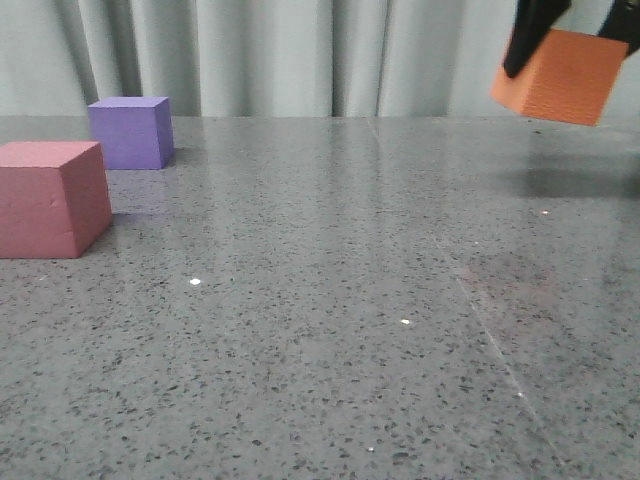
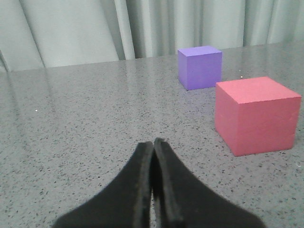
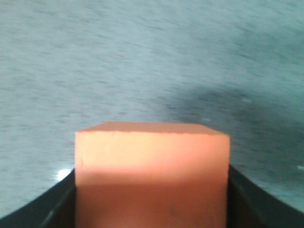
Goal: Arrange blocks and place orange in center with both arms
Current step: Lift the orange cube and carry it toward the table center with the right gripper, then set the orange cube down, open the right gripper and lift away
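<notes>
The orange cube (image 1: 560, 78) hangs in the air at the far right, tilted, held by my right gripper (image 1: 565, 25), whose black fingers clamp its two sides. In the right wrist view the orange cube (image 3: 152, 173) fills the space between the fingers. The pinkish-red cube (image 1: 50, 198) rests on the table at the left. The purple cube (image 1: 130, 131) rests behind it. Both show in the left wrist view, the pinkish-red cube (image 2: 256, 115) and the purple cube (image 2: 200, 67). My left gripper (image 2: 153, 142) is shut and empty, low over the table beside the pinkish-red cube.
The grey speckled table (image 1: 340, 300) stretches between the left cubes and the raised orange cube. A pale pleated curtain (image 1: 300, 50) runs along the far edge. The orange cube's shadow (image 1: 580, 182) lies on the table at the right.
</notes>
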Controlling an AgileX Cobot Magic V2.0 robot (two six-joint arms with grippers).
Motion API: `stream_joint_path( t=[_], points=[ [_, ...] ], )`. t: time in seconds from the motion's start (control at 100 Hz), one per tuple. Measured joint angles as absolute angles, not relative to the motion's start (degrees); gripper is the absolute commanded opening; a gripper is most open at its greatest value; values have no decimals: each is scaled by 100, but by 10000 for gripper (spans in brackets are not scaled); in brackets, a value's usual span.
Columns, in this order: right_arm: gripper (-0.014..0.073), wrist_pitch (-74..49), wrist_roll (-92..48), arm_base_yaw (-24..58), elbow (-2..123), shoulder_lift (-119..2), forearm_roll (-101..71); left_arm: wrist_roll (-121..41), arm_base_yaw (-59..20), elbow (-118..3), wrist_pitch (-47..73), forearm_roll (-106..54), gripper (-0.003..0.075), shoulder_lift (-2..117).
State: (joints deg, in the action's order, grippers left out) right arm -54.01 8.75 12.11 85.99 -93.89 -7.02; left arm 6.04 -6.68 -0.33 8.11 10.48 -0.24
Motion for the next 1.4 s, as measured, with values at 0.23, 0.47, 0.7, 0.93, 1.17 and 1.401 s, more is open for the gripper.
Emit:
stream_joint_path(
  t=[0.23, 0.47, 0.7, 0.93, 1.17, 1.401],
  points=[
    [241, -5358, 2025, 2233, 9123, -9681, -212, 604, -668, -33, 811, 1048, -19, -24],
    [241, -5541, 3098, 3118, 10088, -10709, 681, 604, -668, -33, 811, 1048, -19, -24],
    [240, -5843, 3606, 3539, 10888, -11594, 939, 604, -668, -33, 811, 1048, -19, -24],
    [240, -6115, 3829, 3550, 10987, -11848, 1026, 604, -668, -33, 811, 1048, -19, -24],
    [389, -6157, 3895, 3559, 10996, -11848, 1026, 604, -668, -33, 811, 1048, -19, -24],
    [609, -6201, 3908, 3559, 10996, -11848, 1034, 604, -668, -33, 811, 1048, -19, -24]
  ],
)
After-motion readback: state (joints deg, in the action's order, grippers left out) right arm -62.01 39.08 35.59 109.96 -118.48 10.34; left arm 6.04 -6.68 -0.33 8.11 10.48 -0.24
